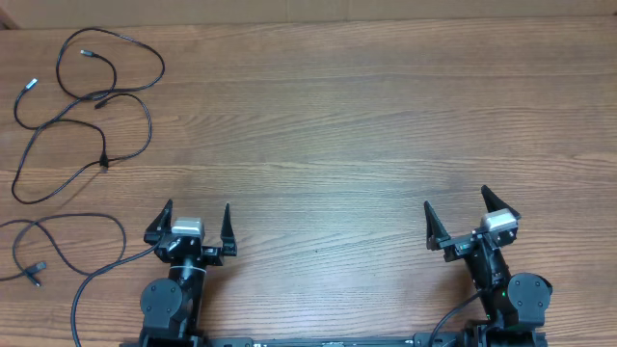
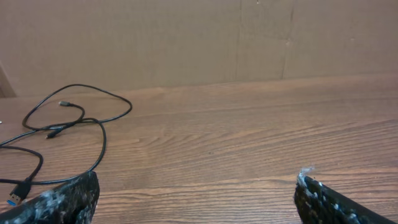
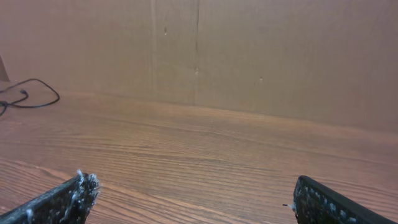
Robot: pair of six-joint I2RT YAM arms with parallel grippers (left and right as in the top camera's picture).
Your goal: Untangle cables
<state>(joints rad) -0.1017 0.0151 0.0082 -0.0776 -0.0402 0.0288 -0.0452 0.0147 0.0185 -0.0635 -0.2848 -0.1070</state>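
Several thin black cables (image 1: 104, 95) lie in crossing loops at the table's far left, with small plug ends showing. Another black cable (image 1: 39, 221) loops near the left edge, closer to the front, ending in a dark plug (image 1: 37, 280). My left gripper (image 1: 198, 207) is open near the front edge, right of that loop, with nothing between its fingers. The left wrist view shows the cables (image 2: 78, 85) ahead and to the left of the left gripper (image 2: 197, 177). My right gripper (image 1: 456, 198) is open and holds nothing at the front right. In its wrist view, the right gripper (image 3: 193, 183) is far from the cables (image 3: 56, 94).
A brown cardboard wall (image 2: 199, 37) stands along the table's far edge. A thicker black arm wire (image 1: 87, 284) curves from the left gripper toward the front edge. Bare wood tabletop (image 1: 328, 125) spans the middle and right.
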